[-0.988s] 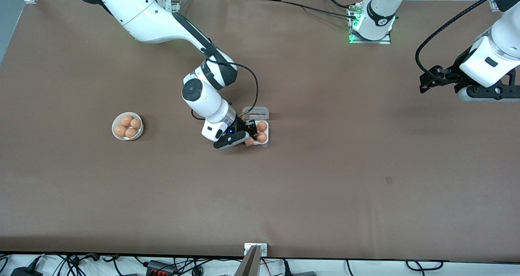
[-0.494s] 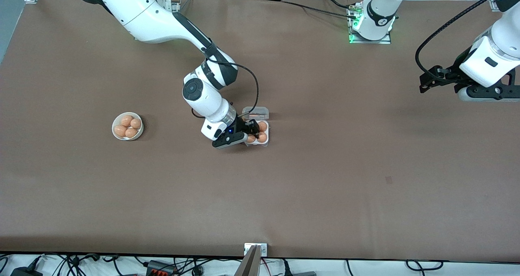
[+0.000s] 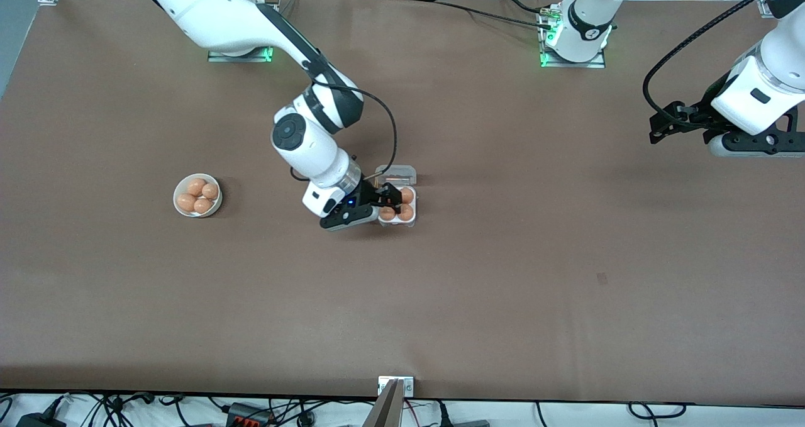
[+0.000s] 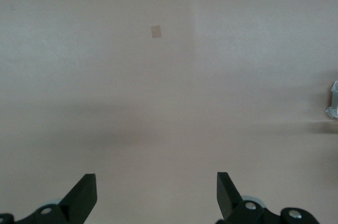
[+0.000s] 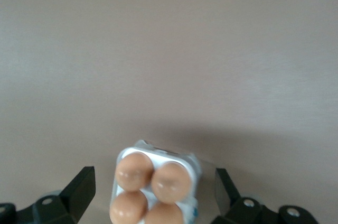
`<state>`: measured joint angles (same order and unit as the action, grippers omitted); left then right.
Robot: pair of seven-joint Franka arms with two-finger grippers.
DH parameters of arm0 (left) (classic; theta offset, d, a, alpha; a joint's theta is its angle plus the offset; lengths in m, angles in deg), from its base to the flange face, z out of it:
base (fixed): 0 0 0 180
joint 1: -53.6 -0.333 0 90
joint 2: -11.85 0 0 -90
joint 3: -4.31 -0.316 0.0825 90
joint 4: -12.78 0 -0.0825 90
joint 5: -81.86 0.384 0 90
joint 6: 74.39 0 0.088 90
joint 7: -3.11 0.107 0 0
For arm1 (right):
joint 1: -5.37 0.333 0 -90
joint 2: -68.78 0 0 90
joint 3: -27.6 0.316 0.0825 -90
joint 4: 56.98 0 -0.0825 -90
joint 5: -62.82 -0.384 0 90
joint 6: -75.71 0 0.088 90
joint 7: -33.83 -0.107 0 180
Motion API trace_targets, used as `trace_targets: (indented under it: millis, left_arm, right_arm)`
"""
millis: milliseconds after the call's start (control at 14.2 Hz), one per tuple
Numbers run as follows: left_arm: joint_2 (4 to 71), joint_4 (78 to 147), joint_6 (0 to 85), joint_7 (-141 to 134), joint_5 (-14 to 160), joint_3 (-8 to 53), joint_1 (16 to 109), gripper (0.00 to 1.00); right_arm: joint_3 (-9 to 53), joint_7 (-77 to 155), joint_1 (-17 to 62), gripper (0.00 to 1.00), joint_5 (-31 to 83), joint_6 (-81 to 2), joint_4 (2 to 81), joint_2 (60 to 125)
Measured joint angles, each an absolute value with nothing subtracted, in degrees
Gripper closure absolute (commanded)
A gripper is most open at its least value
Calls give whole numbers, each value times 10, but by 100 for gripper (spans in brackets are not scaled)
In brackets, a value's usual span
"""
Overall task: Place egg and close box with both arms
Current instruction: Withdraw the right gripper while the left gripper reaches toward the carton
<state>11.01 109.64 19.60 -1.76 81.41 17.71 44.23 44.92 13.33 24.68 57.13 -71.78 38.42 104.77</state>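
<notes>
Front view: the clear box [image 3: 399,208] sits mid-tabletop [image 3: 503,276], lid up, orange-brown eggs inside. The right pincer [image 3: 385,202] is low at its edge; the left pincer [image 3: 668,125] waits aloft.

Left wrist view: fingers [image 4: 84,195] wide apart, empty.

Right wrist view: fingers [image 5: 79,188] spread, holding nothing; four eggs fill the box [image 5: 154,184].

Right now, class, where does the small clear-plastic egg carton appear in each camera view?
Front view: the small clear-plastic egg carton sits mid-table, lid open, under the right gripper.
Left wrist view: not identifiable.
Right wrist view: carton low in the picture, between the open fingers, four eggs in it.
Shared landmark: the brown table.
</notes>
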Motion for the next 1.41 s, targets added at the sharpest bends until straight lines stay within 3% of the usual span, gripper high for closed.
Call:
trace_targets:
  millis: [282,494,776,918,1271,1412]
  left_arm:
    - [110,1096,196,-18,814,177,442,0]
    - [114,1096,193,-17,814,178,442,0]
    - [132,1096,160,19,808,180,444,1]
    - [138,1096,159,33,798,187,449,6]
    - [167,1058,157,13,737,244,456,44]
    - [205,1015,157,-33,728,265,473,49]
  right_arm:
    - [380,133,240,0,573,-424,264,1004]
    - [324,137,236,0,574,-268,185,999]
    - [260,165,235,0,575,-230,155,992]
    - [222,197,235,0,575,-225,154,990]
    - [135,230,233,0,575,-203,149,971]
    - [127,235,214,0,575,-196,148,961]
